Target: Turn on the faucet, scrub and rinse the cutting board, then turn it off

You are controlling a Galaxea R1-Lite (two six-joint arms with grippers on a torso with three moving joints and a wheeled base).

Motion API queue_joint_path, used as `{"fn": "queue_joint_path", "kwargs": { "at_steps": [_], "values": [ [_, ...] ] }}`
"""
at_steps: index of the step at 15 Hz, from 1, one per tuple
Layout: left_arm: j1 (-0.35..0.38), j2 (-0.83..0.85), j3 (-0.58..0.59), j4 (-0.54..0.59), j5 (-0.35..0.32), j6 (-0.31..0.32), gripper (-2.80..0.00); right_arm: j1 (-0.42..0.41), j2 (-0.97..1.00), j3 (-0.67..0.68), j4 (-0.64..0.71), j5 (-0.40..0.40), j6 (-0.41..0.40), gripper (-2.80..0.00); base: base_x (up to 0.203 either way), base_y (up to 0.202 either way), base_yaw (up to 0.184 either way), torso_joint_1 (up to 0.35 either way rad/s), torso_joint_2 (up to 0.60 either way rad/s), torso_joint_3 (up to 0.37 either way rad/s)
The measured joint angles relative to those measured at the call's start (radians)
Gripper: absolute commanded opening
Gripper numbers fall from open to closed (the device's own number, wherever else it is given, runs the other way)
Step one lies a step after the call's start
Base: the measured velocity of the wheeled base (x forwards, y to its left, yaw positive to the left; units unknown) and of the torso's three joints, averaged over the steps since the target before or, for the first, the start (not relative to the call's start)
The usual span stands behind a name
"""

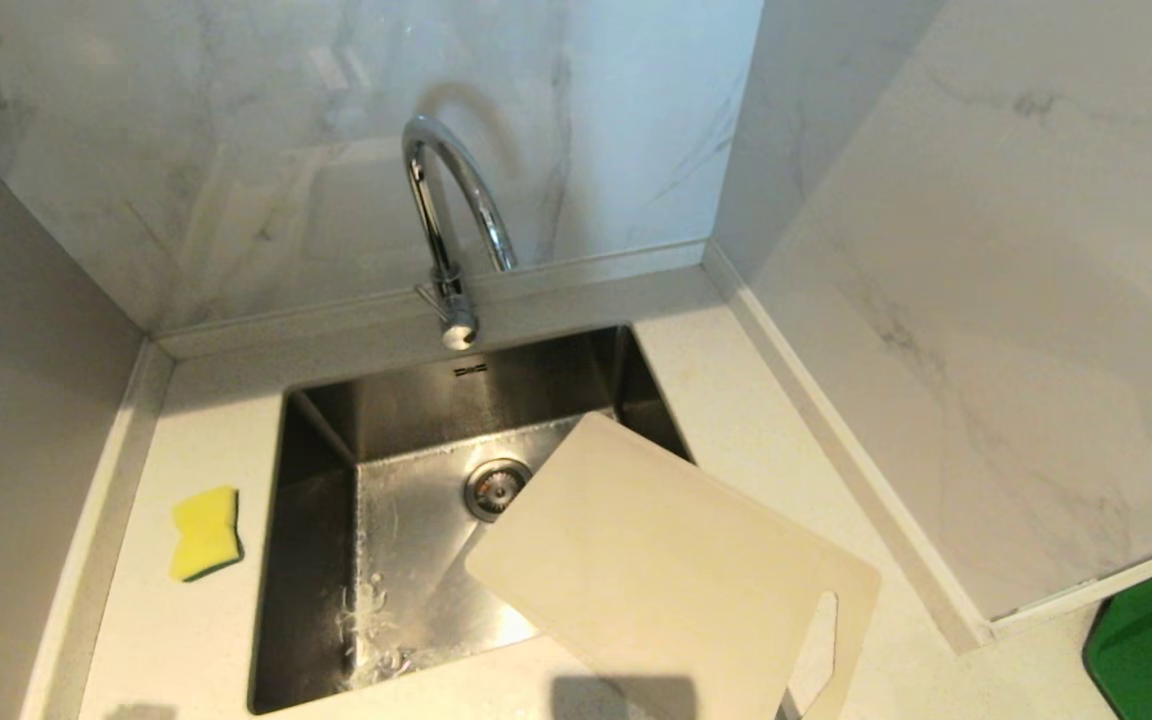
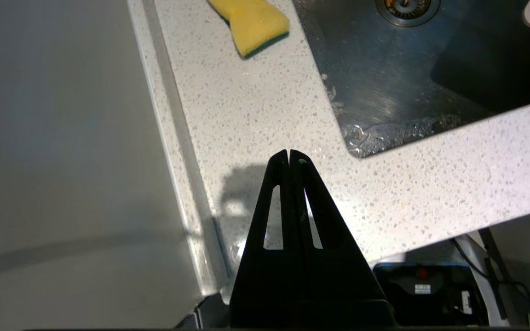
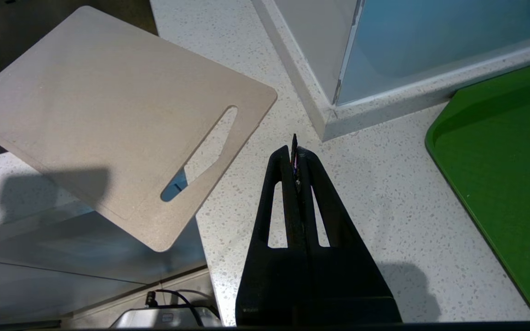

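Faucet (image 1: 446,215) stood at sink's far rim, untouched; left gripper (image 2: 290,156), jaws shut, empty, hung over near-left surface (image 2: 256,119), nearer than right gripper (image 3: 294,154), jaws shut, empty.

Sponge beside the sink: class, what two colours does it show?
The sponge is yellow with a dark green scouring layer underneath, clearest in the left wrist view.

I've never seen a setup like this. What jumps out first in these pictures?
A big cream cutting board lies tilted over the steel sink's right front corner, partly on the counter. Behind the sink rises a shiny arched faucet, and a yellow sponge sits on the counter to its left. A green tray lies far right.
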Motion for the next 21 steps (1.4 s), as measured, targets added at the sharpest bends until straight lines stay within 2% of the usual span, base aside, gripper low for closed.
{"fn": "queue_joint_path", "kwargs": {
  "at_steps": [7,13,17,21],
  "values": [
    [0.028,-0.293,0.047,0.229,-0.018,-0.014,-2.8,0.0,0.0,0.0,0.0,0.0,0.0,-2.8,0.0,0.0,0.0,0.0,0.0,0.0],
    [0.017,-0.397,0.048,0.224,-0.015,-0.053,-2.8,0.0,0.0,0.0,0.0,0.001,0.0,-2.8,0.0,0.0,0.0,0.0,0.0,0.0],
    [-0.003,-0.523,0.048,0.224,-0.013,-0.053,-2.8,0.0,0.0,0.0,0.0,0.0,0.0,-2.8,0.0,0.0,0.0,0.0,0.0,0.0],
    [-0.009,-0.579,0.048,0.222,0.005,-0.096,-2.8,-0.001,0.0,0.0,0.0,0.0,0.0,-2.8,0.0,0.0,0.0,0.0,0.0,0.0]
  ]
}}
